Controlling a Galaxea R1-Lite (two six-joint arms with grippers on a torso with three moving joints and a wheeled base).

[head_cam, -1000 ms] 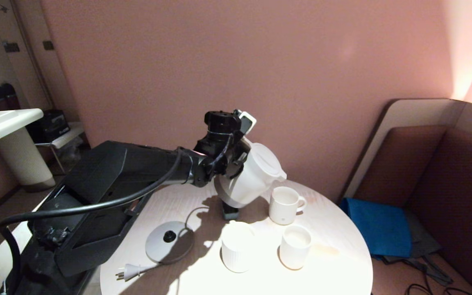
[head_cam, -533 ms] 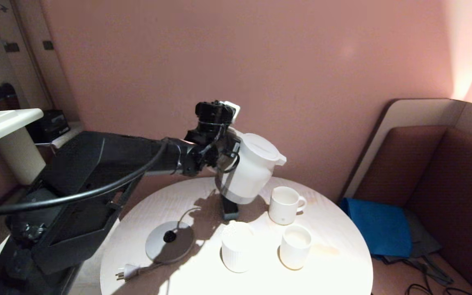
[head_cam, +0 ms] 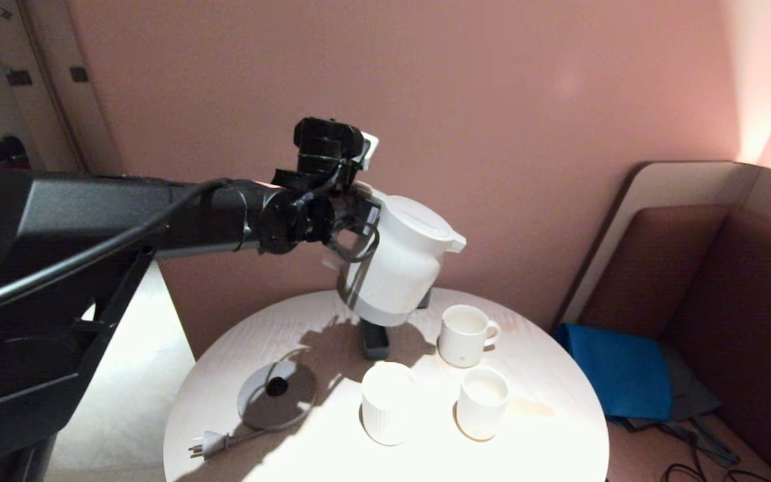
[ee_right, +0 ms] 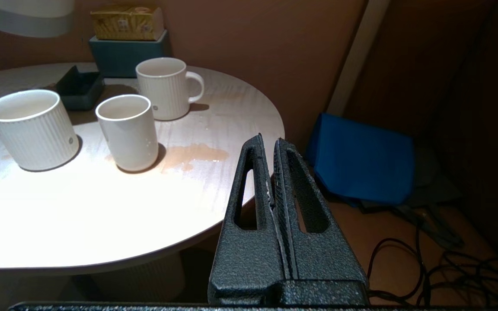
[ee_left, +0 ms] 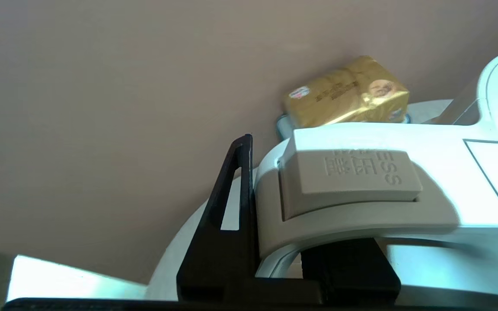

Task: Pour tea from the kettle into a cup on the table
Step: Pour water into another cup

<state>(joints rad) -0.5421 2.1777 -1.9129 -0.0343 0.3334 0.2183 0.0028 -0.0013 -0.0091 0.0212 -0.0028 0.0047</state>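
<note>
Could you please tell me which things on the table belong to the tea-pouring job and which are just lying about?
Job: kettle held by the left gripper, cup, table.

Lying about: handled mug, ribbed cup, kettle base, plug, gold packet.

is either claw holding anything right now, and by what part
The left claw holds the white electric kettle by its loop handle, lifted above the table. The right claw is shut on nothing, off the table's edge.
</note>
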